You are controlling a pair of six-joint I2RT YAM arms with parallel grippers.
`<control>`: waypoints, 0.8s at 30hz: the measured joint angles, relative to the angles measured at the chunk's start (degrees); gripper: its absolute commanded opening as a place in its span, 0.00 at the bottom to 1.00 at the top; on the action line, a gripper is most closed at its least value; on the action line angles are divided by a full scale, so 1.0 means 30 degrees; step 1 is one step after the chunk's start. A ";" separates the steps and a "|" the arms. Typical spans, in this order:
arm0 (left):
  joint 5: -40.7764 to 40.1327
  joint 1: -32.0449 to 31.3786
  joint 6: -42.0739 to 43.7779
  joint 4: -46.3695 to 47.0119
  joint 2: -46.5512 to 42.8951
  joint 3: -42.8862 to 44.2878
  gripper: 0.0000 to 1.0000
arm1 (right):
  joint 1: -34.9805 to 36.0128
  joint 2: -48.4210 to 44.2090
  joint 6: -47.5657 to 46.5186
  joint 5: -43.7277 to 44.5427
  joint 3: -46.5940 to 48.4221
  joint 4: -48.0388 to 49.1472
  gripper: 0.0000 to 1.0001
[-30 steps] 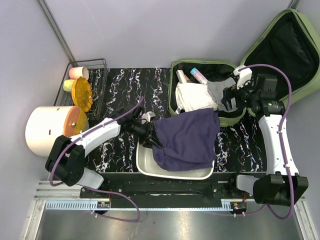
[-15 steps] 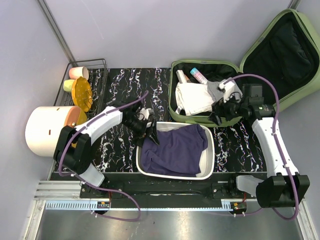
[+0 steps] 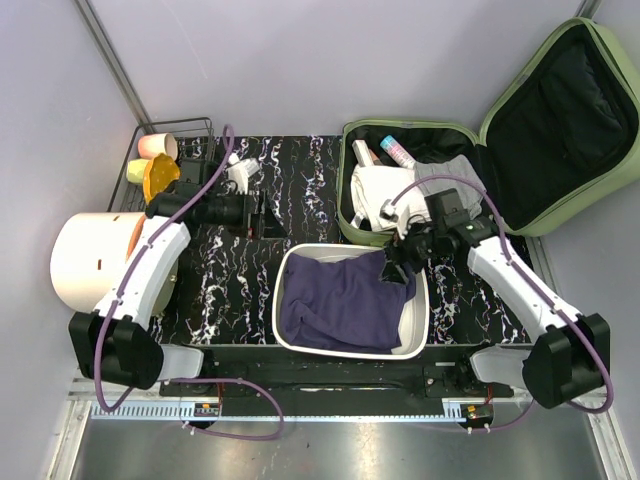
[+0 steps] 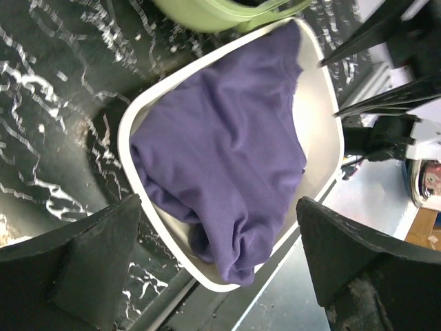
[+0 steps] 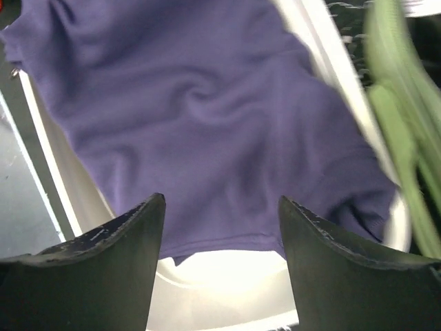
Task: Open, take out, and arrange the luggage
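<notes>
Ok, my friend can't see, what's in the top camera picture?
A purple cloth lies crumpled in a white bin, the open right gripper hovering near its far right corner. Behind it the green luggage lies open with clothes inside, and the open left gripper hangs over the black table.

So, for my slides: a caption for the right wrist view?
Open jaws hover over the purple garment crumpled in the white bin, green luggage blurred at right.
</notes>
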 measured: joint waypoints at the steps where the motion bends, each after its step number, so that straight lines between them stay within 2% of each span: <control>1: 0.0342 0.0197 0.0306 0.0226 -0.0291 0.0007 0.96 | 0.0444 0.0160 0.0066 -0.0073 -0.0153 0.0146 0.73; 3: 0.1603 0.0692 0.0918 0.0663 -0.0561 0.0007 0.90 | 0.1668 0.0612 0.0080 -0.0044 -0.0517 0.0488 0.73; 8: 0.3126 0.0823 0.2951 0.1348 -0.0342 -0.0022 0.89 | 0.3242 0.1392 -0.0816 0.0692 -0.1756 0.0729 0.72; 13: 0.2914 0.0765 0.4299 0.2849 -0.0313 -0.0576 0.96 | 0.3249 0.1938 -0.2426 0.3716 -0.3446 0.0568 0.71; 16: 0.2426 0.0765 0.4546 0.3985 -0.0219 -0.0947 0.99 | 0.3249 0.2084 -0.2710 0.4728 -0.3330 0.0109 0.77; 20: 0.1596 0.0758 0.4641 0.5712 0.0525 -0.0532 0.99 | 0.3038 0.2047 -0.1938 0.4991 -0.0699 -0.0765 0.84; 24: 0.0583 0.0765 0.4575 0.6863 0.2171 0.1508 0.99 | 0.1100 0.2259 -0.0342 0.4299 0.4284 -0.0670 0.87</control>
